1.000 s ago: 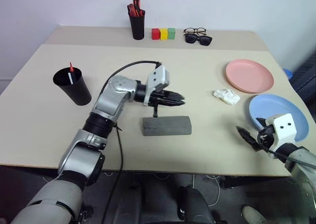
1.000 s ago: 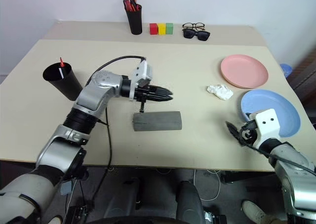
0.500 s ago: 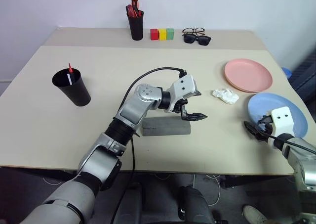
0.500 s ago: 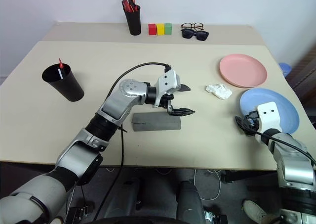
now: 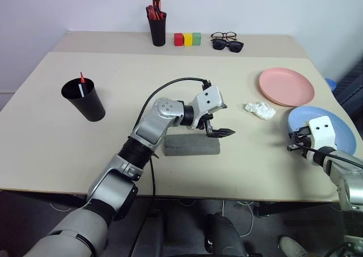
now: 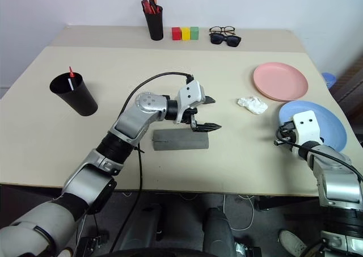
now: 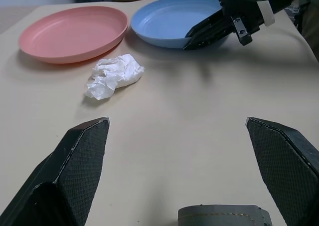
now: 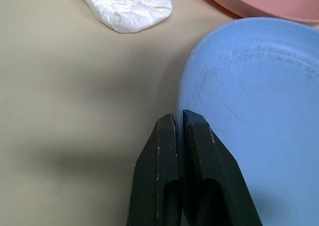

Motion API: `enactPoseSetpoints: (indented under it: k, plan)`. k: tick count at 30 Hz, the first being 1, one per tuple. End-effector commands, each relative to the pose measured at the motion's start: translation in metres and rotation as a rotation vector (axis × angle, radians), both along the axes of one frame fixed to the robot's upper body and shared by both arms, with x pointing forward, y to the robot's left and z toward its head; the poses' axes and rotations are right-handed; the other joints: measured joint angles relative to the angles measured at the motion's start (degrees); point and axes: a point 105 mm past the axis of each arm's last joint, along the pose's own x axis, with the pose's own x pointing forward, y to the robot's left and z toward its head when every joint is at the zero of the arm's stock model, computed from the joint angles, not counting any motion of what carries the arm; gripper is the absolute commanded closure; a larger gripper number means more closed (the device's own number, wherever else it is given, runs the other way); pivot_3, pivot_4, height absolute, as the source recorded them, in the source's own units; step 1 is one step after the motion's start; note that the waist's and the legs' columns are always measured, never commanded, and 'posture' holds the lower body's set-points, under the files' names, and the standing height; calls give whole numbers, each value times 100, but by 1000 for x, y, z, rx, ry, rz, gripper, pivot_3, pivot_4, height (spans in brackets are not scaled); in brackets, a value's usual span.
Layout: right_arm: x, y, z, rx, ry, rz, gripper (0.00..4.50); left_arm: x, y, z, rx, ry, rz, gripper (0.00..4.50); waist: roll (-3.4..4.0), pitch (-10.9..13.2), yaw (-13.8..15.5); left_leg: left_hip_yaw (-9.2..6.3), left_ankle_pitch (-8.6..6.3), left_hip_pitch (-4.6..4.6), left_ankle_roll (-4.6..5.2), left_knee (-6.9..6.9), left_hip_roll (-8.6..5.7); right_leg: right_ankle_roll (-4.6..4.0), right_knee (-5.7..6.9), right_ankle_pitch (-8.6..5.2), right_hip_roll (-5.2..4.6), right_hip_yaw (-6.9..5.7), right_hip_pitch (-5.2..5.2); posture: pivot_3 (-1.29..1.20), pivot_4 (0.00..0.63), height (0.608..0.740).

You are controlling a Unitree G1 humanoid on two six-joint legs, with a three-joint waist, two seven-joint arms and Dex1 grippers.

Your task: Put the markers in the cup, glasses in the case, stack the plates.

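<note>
The closed grey case (image 5: 191,144) lies at the table's middle. My left gripper (image 6: 207,114) hovers open just above its right end, with nothing between its fingers. At the left the black cup (image 5: 83,100) holds one red-capped marker. On the right sit the pink plate (image 5: 286,87) and, nearer, the blue plate (image 5: 306,118). My right gripper (image 8: 179,117) is shut on the blue plate's near-left rim (image 8: 185,94), one finger on each side of it. The glasses are at the back of the table.
A crumpled white tissue (image 5: 260,110) lies between the case and the plates. Along the back stand a black pen holder (image 5: 157,27) with red markers, three coloured blocks (image 5: 188,38), thick-framed spectacles (image 5: 224,36) and dark sunglasses (image 5: 228,45).
My left gripper swung right from over the case's left part to its right end and opened wide. My right gripper advanced to the blue plate's rim and shut on it.
</note>
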Motion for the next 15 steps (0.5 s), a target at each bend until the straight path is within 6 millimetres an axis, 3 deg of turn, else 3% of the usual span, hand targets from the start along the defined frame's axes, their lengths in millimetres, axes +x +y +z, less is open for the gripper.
enactPoseSetpoints:
  k: [1,4,7,11,15]
  plan:
    - [-1,-13,33,-117,-76,-51,4472,-4,-1,11,-32,-34,-10,0,0,0,-5,0,0,0,0,0,0,0,0,0,0,0,0,0,150,740]
    - [1,-23,58,-202,-132,-125,4472,-4,0,10,-36,-30,1,0,3,0,-5,0,0,0,0,0,0,-1,0,-1,0,0,0,0,150,740]
    - [12,-19,77,-236,-182,-125,4472,-3,1,9,-44,-21,17,0,8,0,-26,1,0,1,0,0,0,-7,1,-3,0,1,-2,0,150,740]
    - [38,-9,88,-256,-221,-54,4472,-2,2,8,-52,-11,36,0,10,0,-43,1,0,3,0,-1,0,-6,4,-2,1,1,-2,0,150,740]
    - [78,-3,99,-280,-262,19,4472,-3,6,11,-79,-8,68,0,14,2,-57,4,1,2,0,0,-2,5,1,4,0,3,-1,0,150,740]
